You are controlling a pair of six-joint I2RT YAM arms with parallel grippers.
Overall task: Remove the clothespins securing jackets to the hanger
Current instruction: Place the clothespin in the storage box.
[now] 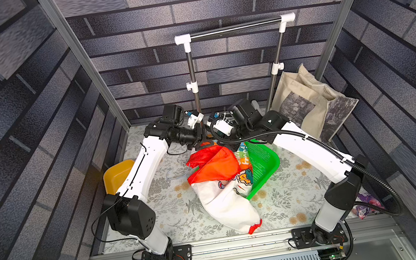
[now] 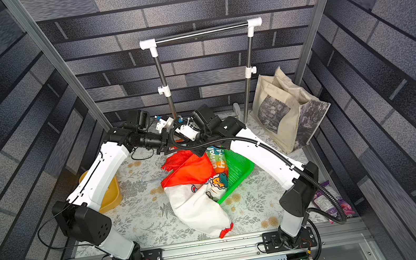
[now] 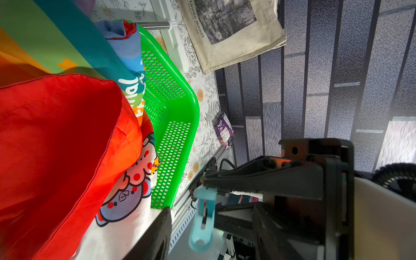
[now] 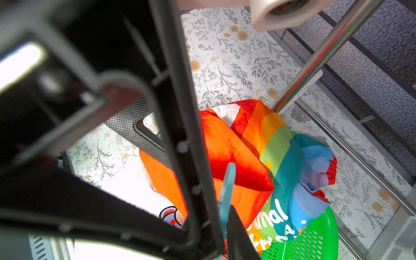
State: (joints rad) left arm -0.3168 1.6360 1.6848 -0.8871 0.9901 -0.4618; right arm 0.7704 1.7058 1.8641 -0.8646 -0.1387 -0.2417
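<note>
One translucent teal-blue plastic clothespin [image 3: 201, 234] (rounded loop at one end) sits pinched in the right gripper [image 3: 209, 201], above the twelve o'clock edge of the crumpled rainbow-and-white fabric jacket [image 1: 222, 203]. The left gripper [image 1: 202, 142] hangs beside it, its spread impossible to tell. The thin pale-blue wire hanger [image 1: 173, 174] lies at the jacket's nine o'clock, a green perforated plastic basket [image 1: 263, 161] at its three.

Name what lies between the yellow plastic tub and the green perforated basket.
In both top views: the pale-blue wire hanger, then the crumpled rainbow-and-white jacket; the left arm crosses above.
</note>
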